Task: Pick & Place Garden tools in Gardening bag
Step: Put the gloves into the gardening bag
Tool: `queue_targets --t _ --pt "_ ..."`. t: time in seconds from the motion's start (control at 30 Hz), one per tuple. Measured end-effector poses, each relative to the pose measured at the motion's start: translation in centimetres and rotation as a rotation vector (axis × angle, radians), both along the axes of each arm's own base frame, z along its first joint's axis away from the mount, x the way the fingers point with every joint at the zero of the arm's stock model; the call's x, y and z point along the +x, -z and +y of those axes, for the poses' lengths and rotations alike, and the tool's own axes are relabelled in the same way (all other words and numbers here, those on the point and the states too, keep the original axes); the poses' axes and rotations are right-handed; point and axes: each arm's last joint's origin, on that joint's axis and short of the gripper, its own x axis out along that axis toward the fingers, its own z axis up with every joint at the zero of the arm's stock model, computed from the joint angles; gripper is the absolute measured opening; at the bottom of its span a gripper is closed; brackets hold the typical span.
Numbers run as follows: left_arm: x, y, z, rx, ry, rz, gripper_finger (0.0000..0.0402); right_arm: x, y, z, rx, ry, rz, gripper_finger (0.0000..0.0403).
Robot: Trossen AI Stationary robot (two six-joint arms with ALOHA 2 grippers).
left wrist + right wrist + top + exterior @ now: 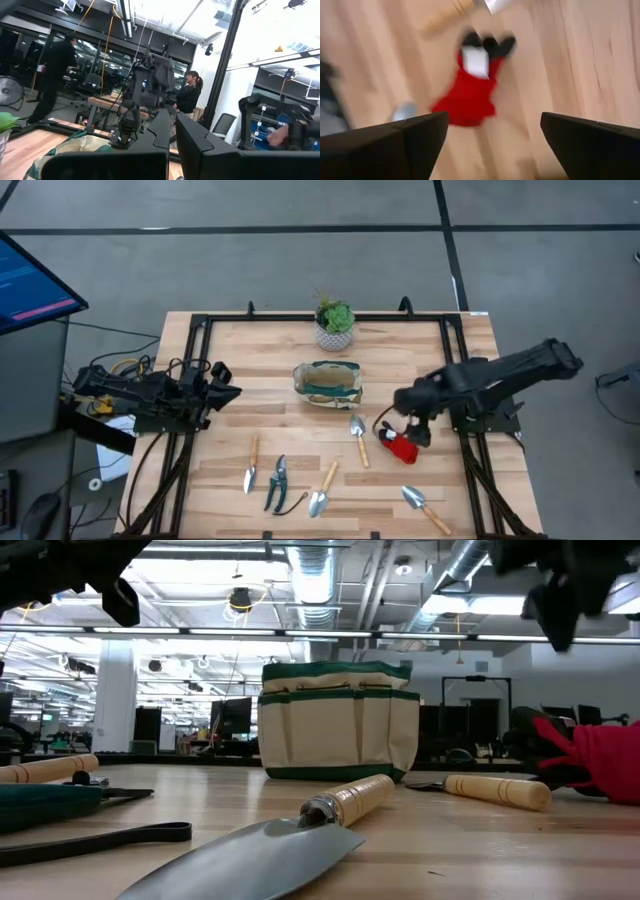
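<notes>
The beige gardening bag with green trim (326, 383) stands upright at the table's middle and also shows in the low view (338, 720). Wooden-handled trowels (357, 437) (322, 491) (424, 505) and dark-handled shears (277, 483) lie flat near the front edge. A red item with black tips (400, 446) lies right of the bag. My right gripper (421, 430) is open and hovers above the red item (470, 90), clear of it. My left gripper (225, 380) is shut and empty at the table's left side.
A white pot with a green plant (334, 323) stands behind the bag near the far edge. A black frame (200, 330) runs along the table's edges. People stand in the room beyond the table in the left wrist view (187, 95).
</notes>
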Motion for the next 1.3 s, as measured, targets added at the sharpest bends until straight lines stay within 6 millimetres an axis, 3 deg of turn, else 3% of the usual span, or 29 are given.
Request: queue_targets --t 0.17,0.43,0.6,0.77,0.87,1.0,1.13,1.17,1.3 --pt "0.0 0.0 0.0 0.000 0.000 0.001 0.0002 2.0 3.8 0.7 -0.082 0.086 0.190 0.0318" --pt "0.0 0.0 0.0 0.000 0.000 0.001 0.0002 4.6 6.6 2.5 0.008 0.087 0.160 0.0318" --pt "0.0 0.0 0.0 0.000 0.000 0.002 0.0002 5.2 8.2 3.0 0.007 0.100 0.146 0.0318" --pt "0.0 0.0 0.0 0.001 0.000 0.003 0.0002 4.3 12.4 2.8 0.013 0.183 0.180 0.0318" --pt "0.0 0.0 0.0 0.000 0.000 0.003 0.0002 3.6 13.7 2.5 0.027 0.241 0.162 0.0310" --pt "0.0 0.0 0.0 0.000 0.000 0.002 0.0002 2.9 14.0 2.2 0.014 0.256 0.145 0.0239" --pt "0.0 0.0 0.0 0.000 0.000 0.002 0.0002 2.6 13.8 1.8 -0.031 0.234 0.145 0.0070" --pt "0.0 0.0 0.0 0.000 0.000 0.002 0.0002 2.7 13.8 1.7 -0.027 0.218 0.142 0.0049" --pt "0.0 0.0 0.0 0.001 0.000 0.003 0.0002 3.2 12.6 0.8 -0.003 0.203 0.099 0.0052"
